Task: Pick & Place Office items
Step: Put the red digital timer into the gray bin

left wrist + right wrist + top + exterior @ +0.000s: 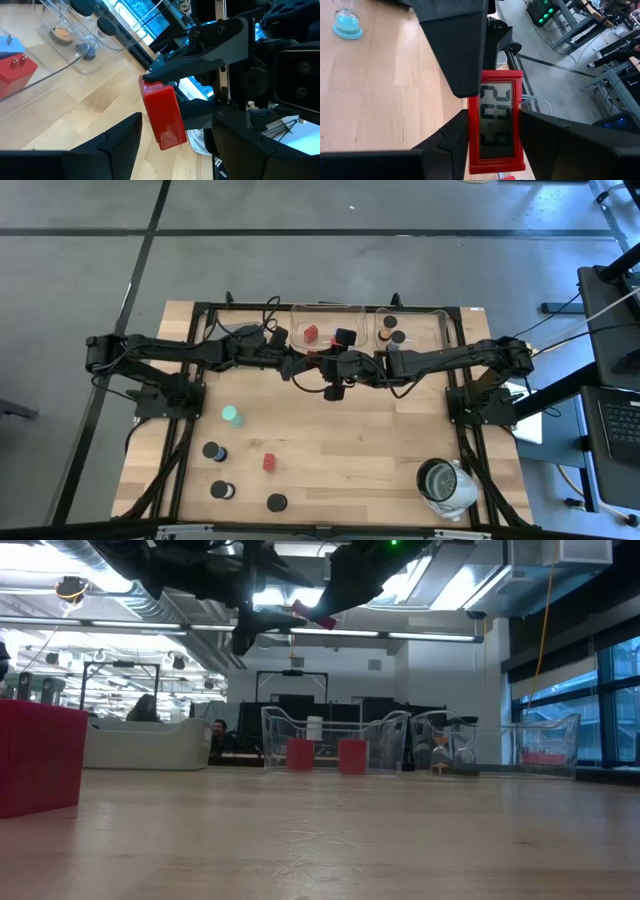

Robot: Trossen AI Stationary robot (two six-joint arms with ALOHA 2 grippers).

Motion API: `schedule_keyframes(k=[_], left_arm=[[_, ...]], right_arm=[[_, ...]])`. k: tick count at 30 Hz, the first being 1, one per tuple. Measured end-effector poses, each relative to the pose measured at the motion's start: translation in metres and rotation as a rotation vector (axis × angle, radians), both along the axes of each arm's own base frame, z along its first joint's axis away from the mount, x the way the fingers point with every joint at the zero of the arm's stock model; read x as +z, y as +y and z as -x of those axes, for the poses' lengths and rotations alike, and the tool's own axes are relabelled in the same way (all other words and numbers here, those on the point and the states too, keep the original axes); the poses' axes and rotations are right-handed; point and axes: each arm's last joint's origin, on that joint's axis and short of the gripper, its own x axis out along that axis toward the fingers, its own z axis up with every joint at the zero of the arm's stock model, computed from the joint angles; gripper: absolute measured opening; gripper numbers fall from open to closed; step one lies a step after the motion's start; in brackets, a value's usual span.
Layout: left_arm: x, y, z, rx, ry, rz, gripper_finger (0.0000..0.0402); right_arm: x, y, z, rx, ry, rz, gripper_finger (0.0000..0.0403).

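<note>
A small red clock (pixel 496 120) with a grey digit display hangs high above the table's middle, with my right gripper (pixel 495 127) shut on it. In the left wrist view it shows as a red block (pixel 162 115). My left gripper (pixel 175 132) is open, with one finger on either side of the clock's free end. Other office items rest on the wood: a teal piece (pixel 232 416), a red block (pixel 268 462) and black caps (pixel 213 451). My right gripper pinches the clock's two long side edges (pixel 472 135) between its two fingers, on the half nearer the wrist, with the display facing the wrist camera. The clock is lifted clear of the table and tilted, its free end (pixel 170 140) highest. My left gripper has a finger (pixel 452 45) across the clock's far corner; I cannot tell whether it touches.
Two clear trays (pixel 300 315) (pixel 440 315) stand at the far edge and hold a red block (pixel 312 333), a black piece (pixel 345 337) and small round pieces. A silvery-white round container (pixel 445 483) stands near the right front corner.
</note>
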Motion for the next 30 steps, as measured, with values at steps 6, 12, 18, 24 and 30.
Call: schedule_keyframes(k=[6, 12, 18, 24, 30], left_arm=[[-0.0001, 0.0, 0.0, 0.003, 0.0, 0.015, 0.0237], [-0.0001, 0.0001, 0.0, 0.007, 0.001, 0.017, 0.0237], [-0.0002, 0.0001, 0.0001, 0.007, 0.001, 0.018, 0.0209], [-0.0008, 0.0003, 0.0003, 0.012, 0.007, 0.018, 0.0138], [-0.0017, 0.0006, 0.0005, 0.02, 0.015, 0.027, 0.0082]], right_arm=[[0.0, 0.0, 0.0, 0.002, 0.001, 0.002, 0.0146], [0.0001, 0.0, 0.0, 0.003, 0.002, 0.004, 0.0146], [-0.0001, 0.0, 0.0001, 0.003, 0.005, 0.004, 0.0146], [-0.0002, 0.0, 0.0005, 0.005, 0.012, 0.008, 0.0146], [-0.0001, -0.0002, 0.0008, 0.012, 0.023, 0.028, 0.0146]])
